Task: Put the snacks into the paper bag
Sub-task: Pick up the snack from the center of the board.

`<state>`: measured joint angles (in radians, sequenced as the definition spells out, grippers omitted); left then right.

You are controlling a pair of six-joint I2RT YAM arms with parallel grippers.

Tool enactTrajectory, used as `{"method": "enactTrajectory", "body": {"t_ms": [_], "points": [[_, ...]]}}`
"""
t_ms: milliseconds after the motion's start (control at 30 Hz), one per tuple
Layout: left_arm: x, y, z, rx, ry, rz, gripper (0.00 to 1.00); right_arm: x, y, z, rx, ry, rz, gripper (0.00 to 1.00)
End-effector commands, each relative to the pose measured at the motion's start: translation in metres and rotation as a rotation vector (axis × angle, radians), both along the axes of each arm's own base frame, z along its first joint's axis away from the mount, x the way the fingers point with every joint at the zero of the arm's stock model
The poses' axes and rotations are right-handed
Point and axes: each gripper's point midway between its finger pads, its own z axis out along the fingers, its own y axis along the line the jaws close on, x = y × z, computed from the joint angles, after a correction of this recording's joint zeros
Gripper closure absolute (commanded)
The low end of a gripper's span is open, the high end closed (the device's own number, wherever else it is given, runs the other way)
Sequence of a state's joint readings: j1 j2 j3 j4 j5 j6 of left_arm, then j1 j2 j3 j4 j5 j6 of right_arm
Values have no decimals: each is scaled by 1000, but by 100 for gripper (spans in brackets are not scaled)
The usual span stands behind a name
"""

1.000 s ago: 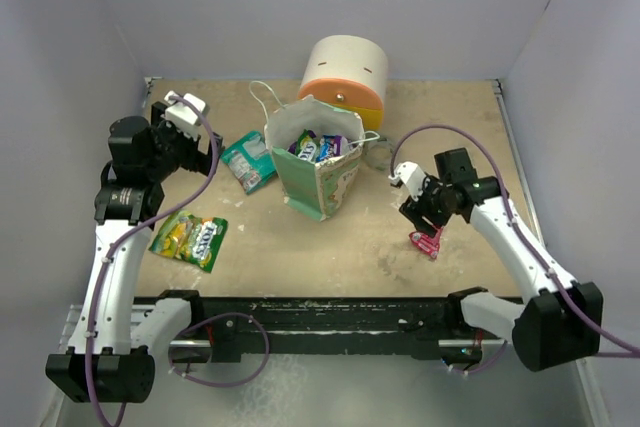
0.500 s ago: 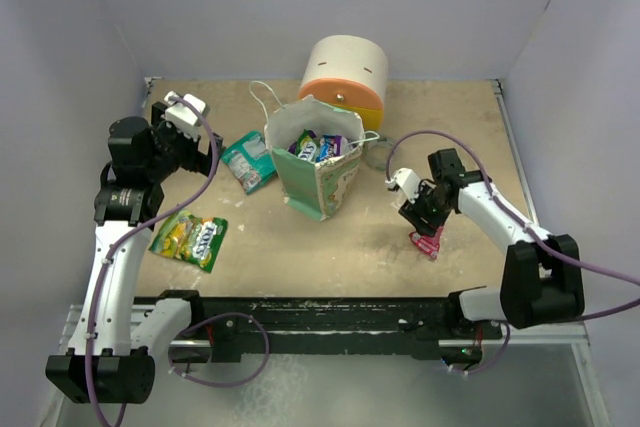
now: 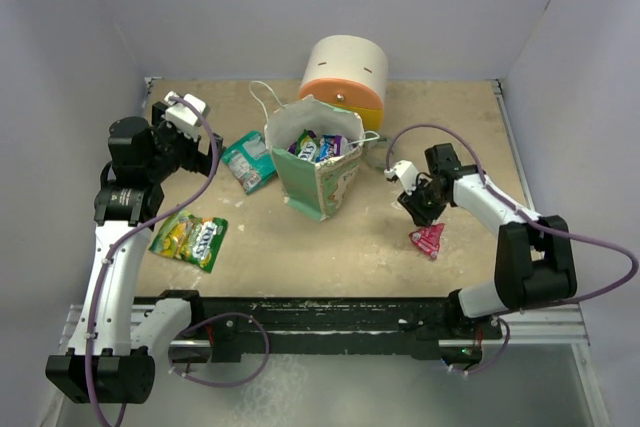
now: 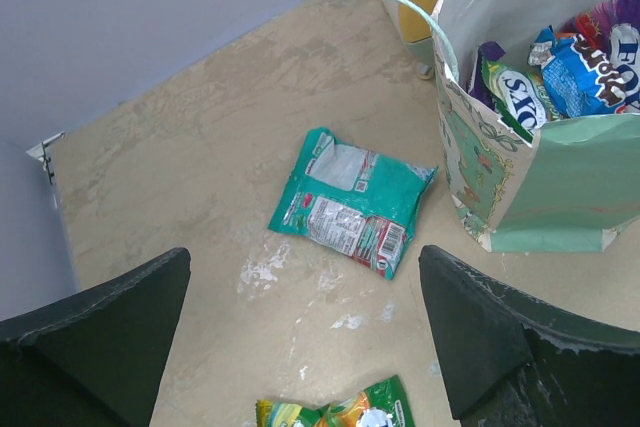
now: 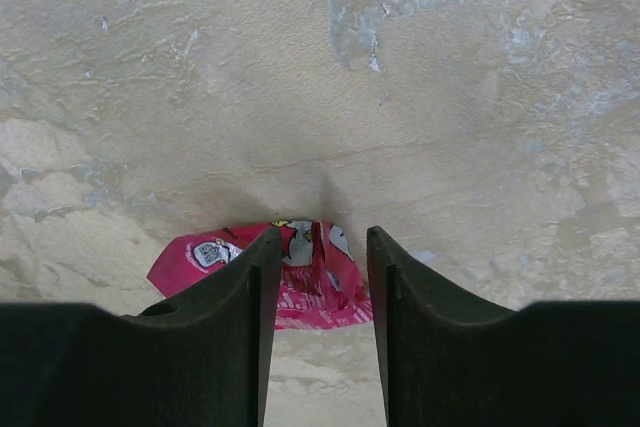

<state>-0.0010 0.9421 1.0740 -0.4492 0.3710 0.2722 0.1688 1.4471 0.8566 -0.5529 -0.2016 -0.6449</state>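
Observation:
The mint-green paper bag [image 3: 322, 187] stands open at mid-table with several snack packets [image 3: 318, 145] inside; it also shows in the left wrist view [image 4: 560, 177], with packets [image 4: 570, 72] at its mouth. A teal packet [image 3: 248, 160] [image 4: 352, 200] lies flat left of the bag. A yellow-green packet [image 3: 189, 238] [image 4: 335, 414] lies at the front left. A pink-red packet [image 3: 428, 239] [image 5: 300, 272] lies on the table at the right. My right gripper [image 3: 417, 207] [image 5: 318, 247] hovers just above it, its jaws a little apart and empty. My left gripper [image 3: 195, 152] [image 4: 305, 287] is wide open and empty, left of the teal packet.
A round cream-orange-yellow drawer unit [image 3: 345, 72] stands behind the bag. A small clear ring [image 3: 378, 152] lies right of the bag. Grey walls close in the left, back and right sides. The table surface is scuffed with white marks.
My right arm has drawn its elbow in, and the gripper has shifted slightly back and left above the pink-red packet. The left arm and all the packets stay still.

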Motion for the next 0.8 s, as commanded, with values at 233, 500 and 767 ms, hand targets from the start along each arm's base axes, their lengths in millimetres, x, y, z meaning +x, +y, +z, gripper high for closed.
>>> {"method": "enactTrajectory", "body": {"t_ms": [233,500,767], "points": [[2,-2,14,-14,-53,-15,1,17,5,-4,24,-2,-31,64],[2,-2,13,-14,-53,-14,1,11,1,-7,6,11,-31,74],[1,-1,13,-10,-59,-12,1,10,2,4,19,-1,-34,96]]}}
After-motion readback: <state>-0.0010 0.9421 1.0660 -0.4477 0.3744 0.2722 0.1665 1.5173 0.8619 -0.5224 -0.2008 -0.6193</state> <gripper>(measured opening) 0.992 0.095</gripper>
